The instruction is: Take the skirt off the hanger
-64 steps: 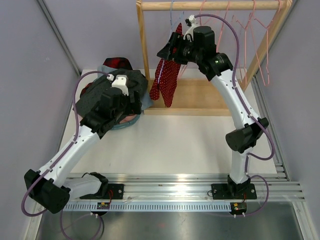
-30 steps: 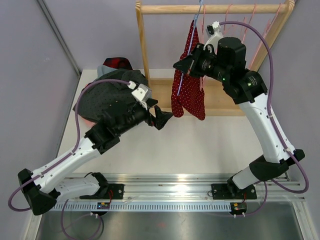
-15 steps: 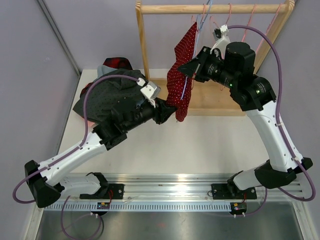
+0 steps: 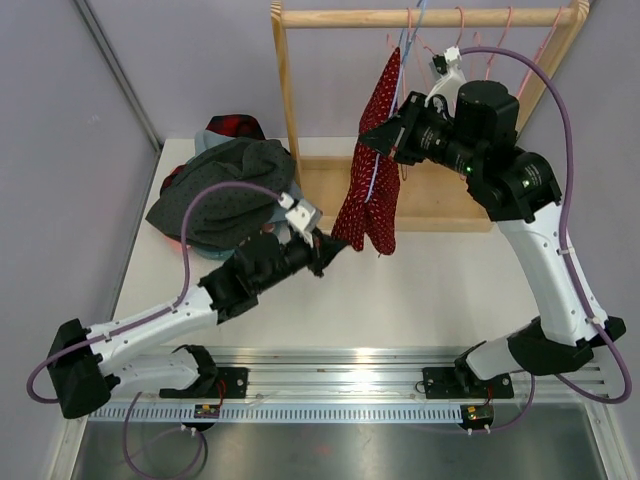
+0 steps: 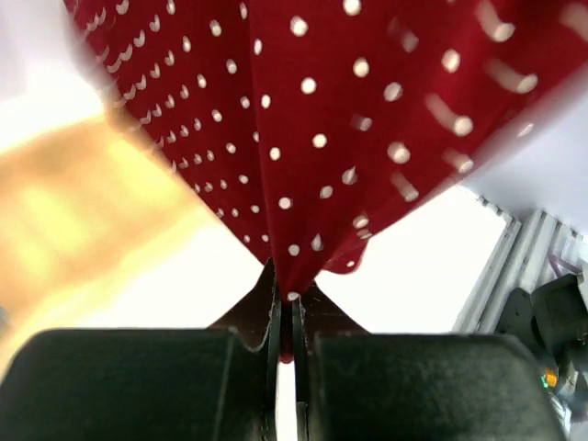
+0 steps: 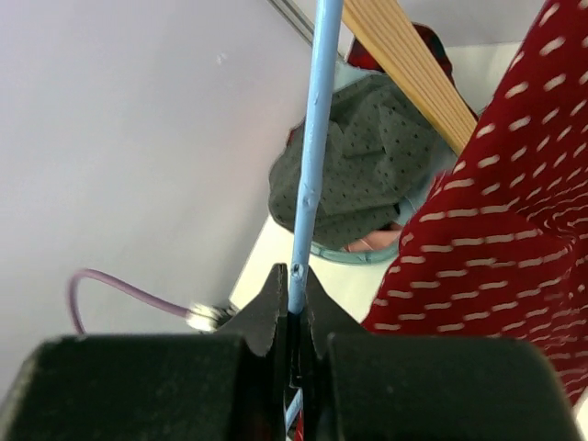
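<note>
A red skirt (image 4: 372,190) with white dots hangs from a light blue hanger (image 4: 398,55) in front of the wooden rack. My left gripper (image 4: 331,240) is shut on the skirt's lower hem, and in the left wrist view the red cloth (image 5: 312,129) runs down into the pinched jaws of that gripper (image 5: 287,308). My right gripper (image 4: 372,137) is up beside the skirt, shut on the hanger. The right wrist view shows the blue hanger (image 6: 312,156) wire clamped at the right gripper (image 6: 295,285), with the skirt (image 6: 514,202) to its right.
A wooden clothes rack (image 4: 287,95) stands at the back with several pink hangers (image 4: 500,35) on its rail. A pile of grey and dark clothes (image 4: 225,190) lies at the back left of the table. Purple walls close in both sides.
My left gripper reached the skirt's hem and shut on it. The right gripper lifted the hanger slightly; the skirt now hangs stretched.
</note>
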Robot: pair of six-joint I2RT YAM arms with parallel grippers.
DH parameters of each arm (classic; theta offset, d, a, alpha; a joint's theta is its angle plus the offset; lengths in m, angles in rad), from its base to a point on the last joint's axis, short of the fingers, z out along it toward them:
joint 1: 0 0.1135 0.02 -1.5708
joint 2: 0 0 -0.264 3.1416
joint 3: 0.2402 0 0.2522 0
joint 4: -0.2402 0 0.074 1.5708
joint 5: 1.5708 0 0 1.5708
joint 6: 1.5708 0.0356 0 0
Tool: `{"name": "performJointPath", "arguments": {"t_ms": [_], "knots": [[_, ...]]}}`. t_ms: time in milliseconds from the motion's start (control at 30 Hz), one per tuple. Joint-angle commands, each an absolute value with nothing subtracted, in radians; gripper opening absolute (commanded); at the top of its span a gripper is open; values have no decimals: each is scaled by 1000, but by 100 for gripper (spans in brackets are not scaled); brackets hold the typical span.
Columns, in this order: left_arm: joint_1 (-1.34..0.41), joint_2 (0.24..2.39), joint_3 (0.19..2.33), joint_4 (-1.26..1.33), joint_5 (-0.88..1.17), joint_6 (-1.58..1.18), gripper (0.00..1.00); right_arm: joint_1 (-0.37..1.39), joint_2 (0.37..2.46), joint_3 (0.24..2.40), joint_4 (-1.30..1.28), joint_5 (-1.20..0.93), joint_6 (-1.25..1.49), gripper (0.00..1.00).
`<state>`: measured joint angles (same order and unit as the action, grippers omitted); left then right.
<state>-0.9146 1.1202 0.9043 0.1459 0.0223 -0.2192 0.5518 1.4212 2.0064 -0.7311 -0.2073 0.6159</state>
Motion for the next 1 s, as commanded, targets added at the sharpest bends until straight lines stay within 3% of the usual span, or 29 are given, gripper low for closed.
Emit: {"name": "performJointPath", "arguments": {"t_ms": [0, 200, 367, 500, 667, 967], "knots": [[-1017, 1038, 633, 146, -76, -340, 0, 554, 1458, 2222, -690, -170, 558, 0], [-1399, 856, 347, 62, -352, -625, 0, 545, 1587, 2547, -819, -120, 511, 0], [-1577, 755, 359, -90, -497, -758, 0, 519, 1588, 2550, -792, -118, 543, 0], [-1589, 846, 394, -124, -485, -801, 0, 464, 1562, 2485, -730, -191, 606, 0], [-1652, 1052, 485, -124, -455, -822, 0, 243, 1600, 2546, -671, -417, 807, 0], [-1756, 1264, 691, -147, -506, -769, 0, 216, 1557, 2381, -557, -586, 926, 0]]}}
